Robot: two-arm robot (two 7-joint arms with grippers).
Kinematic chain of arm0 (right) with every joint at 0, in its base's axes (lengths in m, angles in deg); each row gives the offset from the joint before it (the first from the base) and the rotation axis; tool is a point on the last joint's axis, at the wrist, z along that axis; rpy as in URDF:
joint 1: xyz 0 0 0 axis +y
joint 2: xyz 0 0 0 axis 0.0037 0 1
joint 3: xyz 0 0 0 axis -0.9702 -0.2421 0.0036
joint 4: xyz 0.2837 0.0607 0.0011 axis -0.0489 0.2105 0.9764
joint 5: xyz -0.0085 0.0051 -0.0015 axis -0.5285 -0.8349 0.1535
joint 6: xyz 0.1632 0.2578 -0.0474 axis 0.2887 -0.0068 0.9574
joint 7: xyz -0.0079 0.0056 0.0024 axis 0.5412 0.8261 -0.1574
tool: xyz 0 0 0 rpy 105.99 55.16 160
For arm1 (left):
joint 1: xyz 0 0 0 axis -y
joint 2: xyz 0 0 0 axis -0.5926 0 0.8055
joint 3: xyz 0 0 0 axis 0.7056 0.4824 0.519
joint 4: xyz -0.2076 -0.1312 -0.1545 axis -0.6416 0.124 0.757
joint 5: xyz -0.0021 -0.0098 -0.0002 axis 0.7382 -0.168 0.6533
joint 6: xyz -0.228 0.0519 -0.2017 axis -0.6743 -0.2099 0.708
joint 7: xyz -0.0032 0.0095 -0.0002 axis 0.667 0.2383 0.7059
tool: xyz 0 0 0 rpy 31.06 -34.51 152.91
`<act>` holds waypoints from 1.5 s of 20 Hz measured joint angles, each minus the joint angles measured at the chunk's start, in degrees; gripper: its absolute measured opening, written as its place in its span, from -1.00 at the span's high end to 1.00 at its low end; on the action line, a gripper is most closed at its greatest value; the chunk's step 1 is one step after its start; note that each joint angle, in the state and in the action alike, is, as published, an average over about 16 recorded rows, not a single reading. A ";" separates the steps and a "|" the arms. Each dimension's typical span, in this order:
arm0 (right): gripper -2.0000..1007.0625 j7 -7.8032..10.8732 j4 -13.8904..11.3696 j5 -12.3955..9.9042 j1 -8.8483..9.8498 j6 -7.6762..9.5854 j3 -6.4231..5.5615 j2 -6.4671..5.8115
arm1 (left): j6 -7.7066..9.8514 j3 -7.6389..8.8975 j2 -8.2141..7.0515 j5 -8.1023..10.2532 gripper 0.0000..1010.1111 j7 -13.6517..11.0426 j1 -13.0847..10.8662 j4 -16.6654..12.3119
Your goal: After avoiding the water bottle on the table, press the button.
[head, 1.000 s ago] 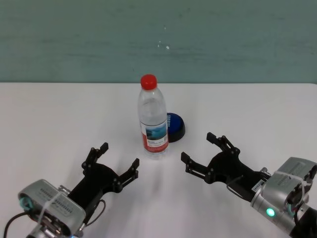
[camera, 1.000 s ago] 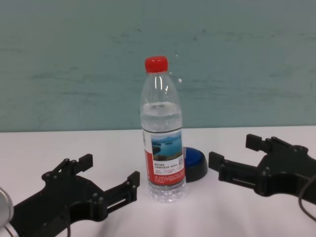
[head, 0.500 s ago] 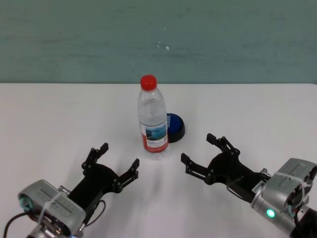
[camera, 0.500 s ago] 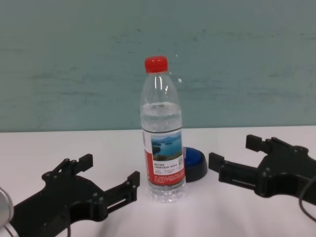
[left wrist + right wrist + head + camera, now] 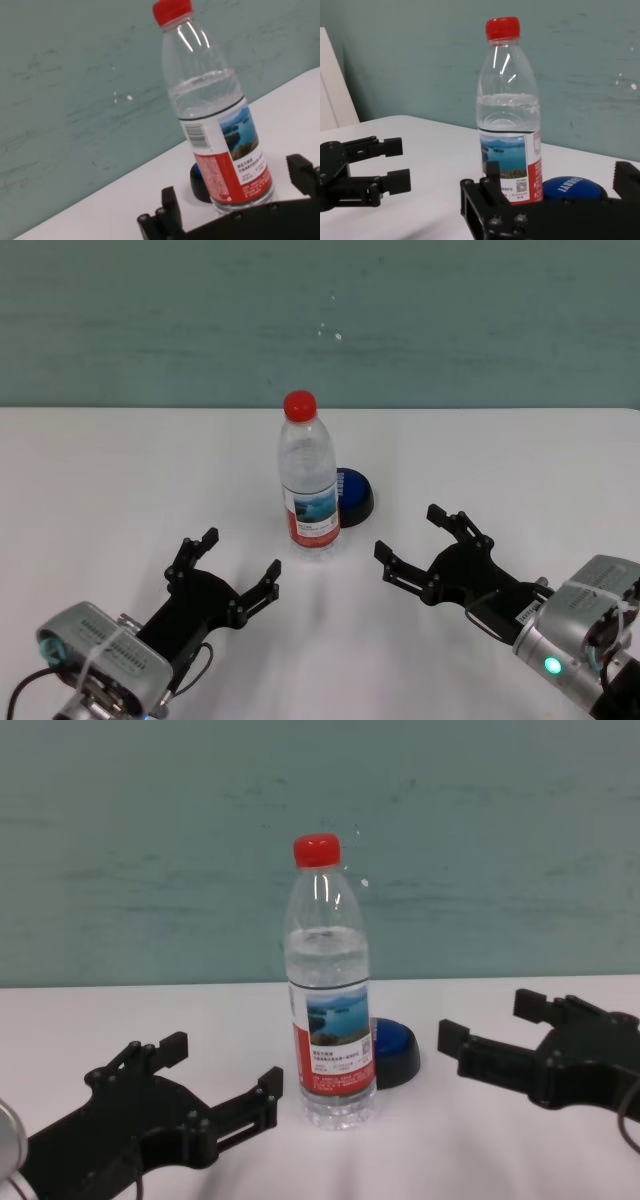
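Note:
The water bottle (image 5: 307, 480) stands upright near the middle of the white table (image 5: 120, 480); it also shows in the chest view (image 5: 330, 990), the left wrist view (image 5: 215, 120) and the right wrist view (image 5: 509, 110). The blue button (image 5: 353, 492) sits just behind it to the right, partly hidden by it (image 5: 394, 1050) (image 5: 574, 186). My right gripper (image 5: 420, 540) is open, in front and to the right of the bottle, clear of it (image 5: 500, 1025). My left gripper (image 5: 225, 560) is open, in front and to the left (image 5: 215, 1070).
A teal wall (image 5: 320, 320) stands behind the table's far edge. Bare white tabletop lies to the far left and far right (image 5: 560, 470) of the bottle.
My right gripper has shifted a little to the right, away from the bottle. The left arm, bottle and button have not moved.

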 joint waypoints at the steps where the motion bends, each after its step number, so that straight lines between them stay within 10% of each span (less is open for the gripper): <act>1: -0.99 -0.08 -0.07 0.05 0.07 0.02 -0.10 -0.06 | 0.00 0.00 0.00 0.00 -0.98 0.00 0.00 0.00; 30: -0.99 -1.00 -1.48 1.54 1.19 1.02 -1.22 -0.93 | 0.00 0.00 0.00 0.00 -0.98 0.00 0.00 0.00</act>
